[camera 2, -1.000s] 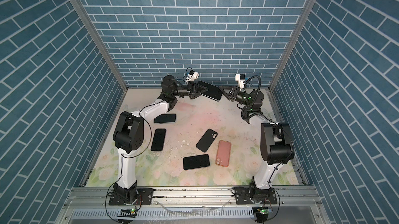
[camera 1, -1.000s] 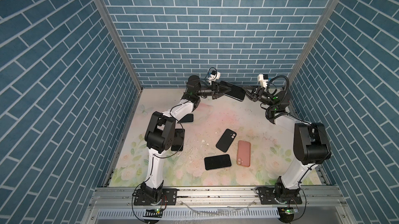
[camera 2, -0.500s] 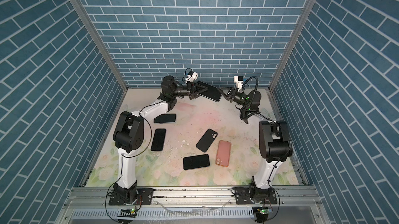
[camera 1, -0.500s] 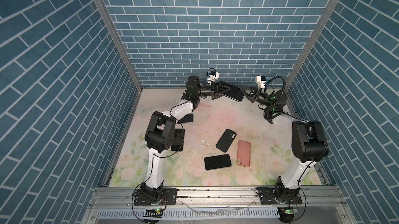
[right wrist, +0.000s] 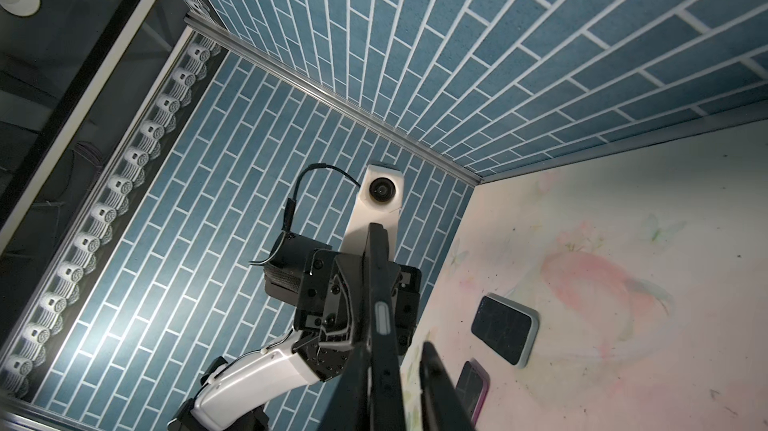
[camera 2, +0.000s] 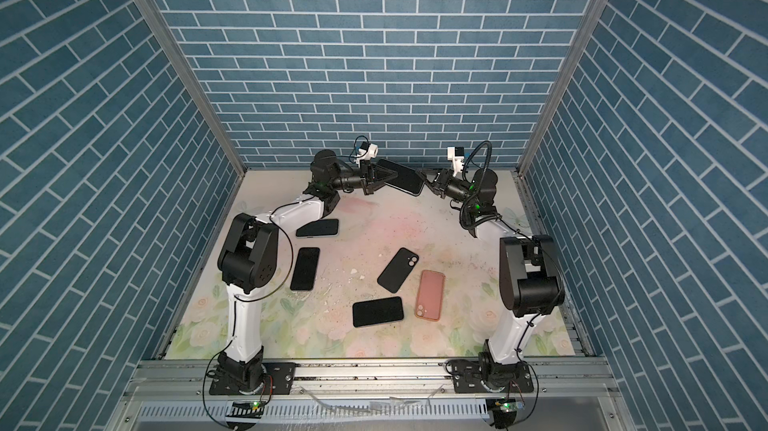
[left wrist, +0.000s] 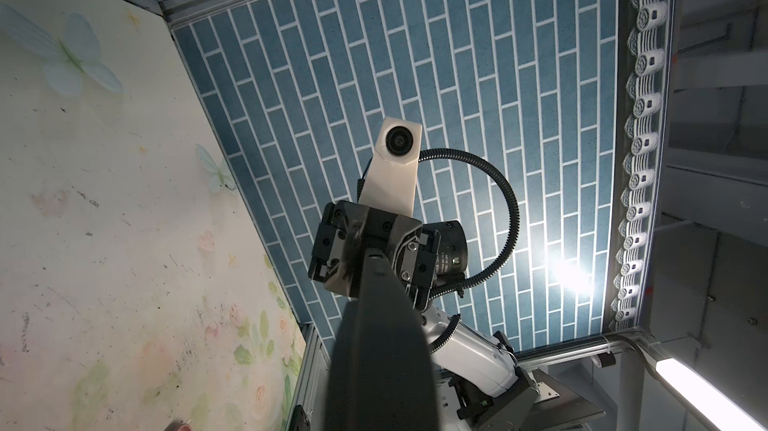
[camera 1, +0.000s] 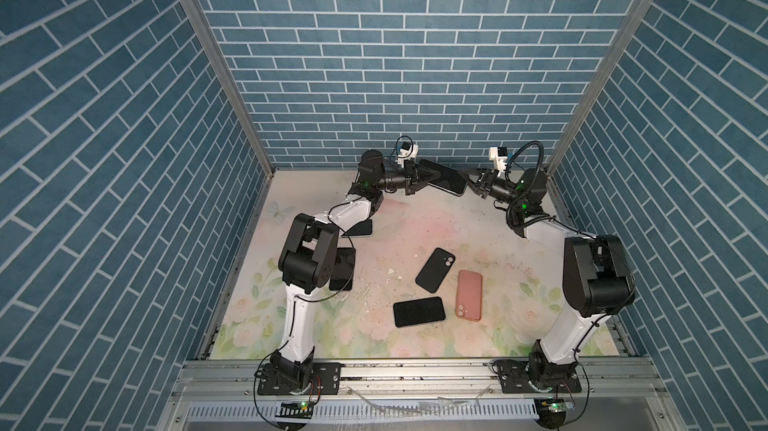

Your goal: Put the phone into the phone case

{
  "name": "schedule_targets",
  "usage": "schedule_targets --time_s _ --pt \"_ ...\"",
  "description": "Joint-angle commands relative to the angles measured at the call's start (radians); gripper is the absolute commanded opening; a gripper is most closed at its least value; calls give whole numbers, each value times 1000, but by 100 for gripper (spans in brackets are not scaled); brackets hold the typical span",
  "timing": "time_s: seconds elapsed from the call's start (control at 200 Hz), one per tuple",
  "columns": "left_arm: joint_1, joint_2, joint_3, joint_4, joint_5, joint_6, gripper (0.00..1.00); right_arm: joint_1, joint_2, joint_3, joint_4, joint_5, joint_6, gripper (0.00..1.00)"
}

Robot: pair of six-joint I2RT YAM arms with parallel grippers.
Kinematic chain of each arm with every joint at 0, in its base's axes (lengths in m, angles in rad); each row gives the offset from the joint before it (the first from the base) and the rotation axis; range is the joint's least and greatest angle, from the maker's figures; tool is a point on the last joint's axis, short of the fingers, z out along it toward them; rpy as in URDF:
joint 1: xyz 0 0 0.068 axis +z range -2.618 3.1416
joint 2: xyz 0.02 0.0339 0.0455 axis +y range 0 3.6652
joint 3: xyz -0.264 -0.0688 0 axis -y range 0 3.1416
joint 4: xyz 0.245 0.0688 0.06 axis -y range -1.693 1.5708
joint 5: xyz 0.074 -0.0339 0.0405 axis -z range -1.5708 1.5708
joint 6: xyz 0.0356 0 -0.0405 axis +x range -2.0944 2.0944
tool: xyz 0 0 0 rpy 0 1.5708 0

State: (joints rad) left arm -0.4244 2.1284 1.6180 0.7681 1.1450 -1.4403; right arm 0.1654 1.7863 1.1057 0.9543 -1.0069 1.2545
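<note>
Clamped the flat black rectangular phone (camera 1: 444,177) by its left end in the left pincer (camera 1: 428,176), aloft over the far middle of the floral surface (camera 1: 436,221). Straddled its right end with the right pincer (camera 1: 468,184), jaws apart; long axis left-right.

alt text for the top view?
Above the back of a floral table, the left gripper clamps a black phone in the air, with the right gripper at its other end. Nearer the front lie a pink phone case, a black case and a second black phone.
</note>
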Motion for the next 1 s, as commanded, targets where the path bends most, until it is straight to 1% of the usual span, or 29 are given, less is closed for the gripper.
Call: schedule_targets --time_s 0.0,0.105,0.185,0.33,0.475,0.545,0.72,0.78,0.82,0.88,0.96,0.995 --pt "-22 -36 4 175 1 -27 5 11 -12 -12 -40 -57 -44 29" --pt "-17 -40 -2 198 -19 -35 5 14 -23 -50 40 -95 20 33" --pt "-14 -47 -8 200 -36 -25 5 25 -24 -76 120 -112 80 33" --pt "-10 -64 -16 141 -50 40 5 45 -21 -105 207 -119 143 33" --pt "-10 -86 -29 73 -60 116 5 57 -18 -120 216 -114 145 29" --pt "-10 -88 -28 63 -62 123 5 60 -18 -125 216 -113 145 26" --pt "-10 -95 -37 66 -60 121 5 60 -18 -127 203 -102 143 10" --pt "-10 -100 -45 68 -59 124 6 59 -16 -127 194 -93 142 8" --pt "-10 -102 -47 66 -59 126 6 59 -15 -126 182 -86 141 4" --pt "-10 -106 -51 68 -58 125 6 59 -13 -124 168 -80 139 1" --pt "-10 -111 -55 69 -60 125 6 57 -14 -121 155 -76 136 1" --pt "-8 -114 -55 71 -58 126 6 54 -17 -120 147 -75 133 3"
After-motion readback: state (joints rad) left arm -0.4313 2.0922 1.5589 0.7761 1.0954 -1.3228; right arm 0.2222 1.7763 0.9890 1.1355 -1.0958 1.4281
